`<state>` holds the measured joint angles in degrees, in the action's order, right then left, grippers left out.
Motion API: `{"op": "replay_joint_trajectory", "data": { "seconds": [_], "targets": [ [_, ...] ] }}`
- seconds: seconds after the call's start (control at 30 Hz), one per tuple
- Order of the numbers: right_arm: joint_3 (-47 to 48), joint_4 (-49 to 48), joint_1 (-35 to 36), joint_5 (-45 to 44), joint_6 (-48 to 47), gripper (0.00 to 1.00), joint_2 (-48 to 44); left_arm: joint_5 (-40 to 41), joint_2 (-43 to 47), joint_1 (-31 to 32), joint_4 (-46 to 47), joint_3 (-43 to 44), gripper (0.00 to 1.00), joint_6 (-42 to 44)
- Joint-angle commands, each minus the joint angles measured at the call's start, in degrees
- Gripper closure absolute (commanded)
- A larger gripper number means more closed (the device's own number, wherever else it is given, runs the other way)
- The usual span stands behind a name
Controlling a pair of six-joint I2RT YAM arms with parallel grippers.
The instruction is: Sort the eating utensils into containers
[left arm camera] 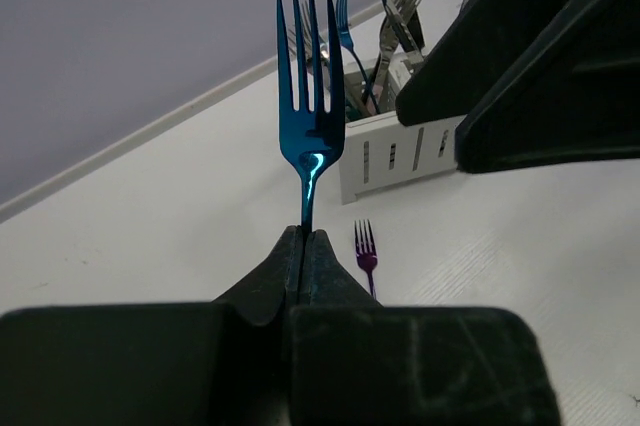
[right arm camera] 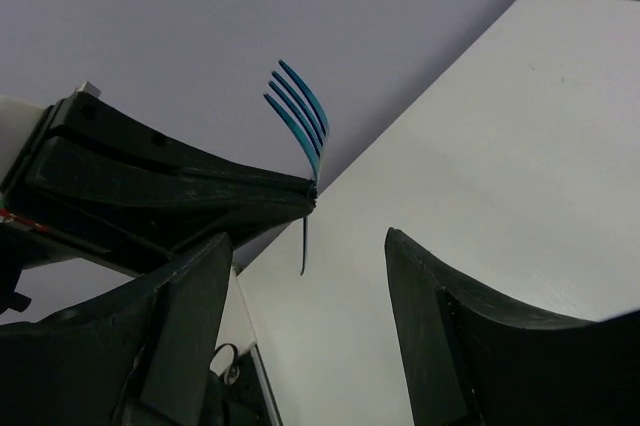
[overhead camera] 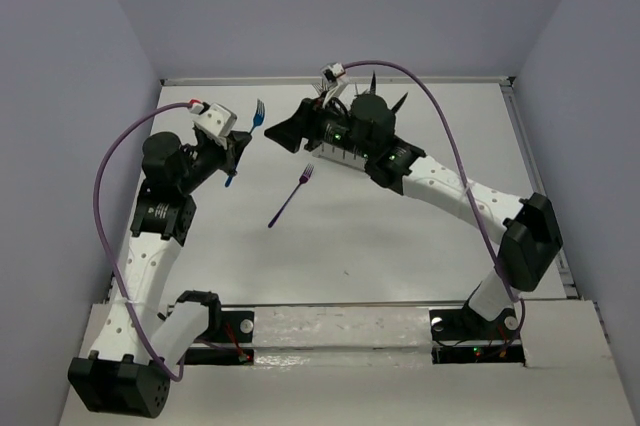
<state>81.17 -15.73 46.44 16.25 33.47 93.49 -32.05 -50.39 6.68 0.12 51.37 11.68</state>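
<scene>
Toward the far left corner of the counter [overhead camera: 400, 246], my left gripper [left arm camera: 303, 238] is pressed together on the handle of a blue fork [left arm camera: 310, 136], held upright with its tines up. Mid-counter, a purple fork [overhead camera: 291, 196] lies flat, tines pointing toward the far edge. To its right, near the far edge, my right gripper [right arm camera: 308, 241] has its fingers spread around nothing and faces the blue fork. Just beside it the white caddy [left arm camera: 400, 151] holds other utensils [left arm camera: 395, 16] standing upright.
</scene>
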Motion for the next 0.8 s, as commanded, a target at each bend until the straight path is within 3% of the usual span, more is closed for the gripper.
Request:
{"op": "replay_joint_trajectory", "data": {
  "seconds": [0.0,0.37,0.77],
  "targets": [
    [2.8,-5.3,2.2,0.0,2.1,0.32,0.9,-0.1,2.5,0.1,5.2,1.4,1.0,-4.7],
    [4.4,-11.0,2.7,-0.1,4.7,0.33,5.9,0.0,2.3,0.1,7.0,0.7,1.0,-6.7],
    [9.2,-11.5,2.7,-0.4,6.9,0.44,10.4,0.9,2.3,0.2,7.8,-0.8,1.0,-4.7]
  ]
}}
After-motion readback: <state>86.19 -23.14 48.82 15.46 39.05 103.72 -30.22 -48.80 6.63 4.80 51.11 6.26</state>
